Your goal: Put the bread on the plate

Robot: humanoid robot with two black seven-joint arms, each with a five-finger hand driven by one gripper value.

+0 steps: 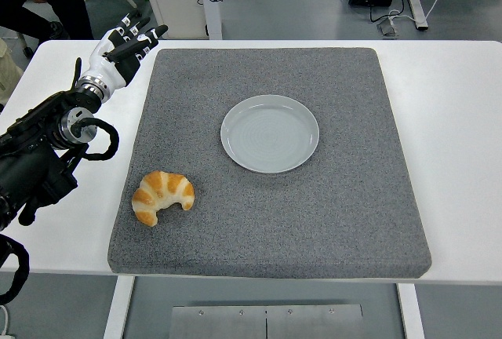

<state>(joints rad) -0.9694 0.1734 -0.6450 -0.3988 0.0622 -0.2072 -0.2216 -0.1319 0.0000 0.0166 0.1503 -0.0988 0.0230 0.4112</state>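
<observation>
Head view shows my left hand (125,45) spread and empty at upper left, so reaching down for the croissant (161,196) could nudge it off the mat (345,221) instead of toward the plate (270,133).

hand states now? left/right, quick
Left robot hand: open, holds nothing, at the table's far left, away from the croissant.
Right robot hand: not in view.

A white bench (455,119) carries a grey mat (345,198) that covers most of its top. The mat lies flat, its near edge close to the bench's near edge.
</observation>
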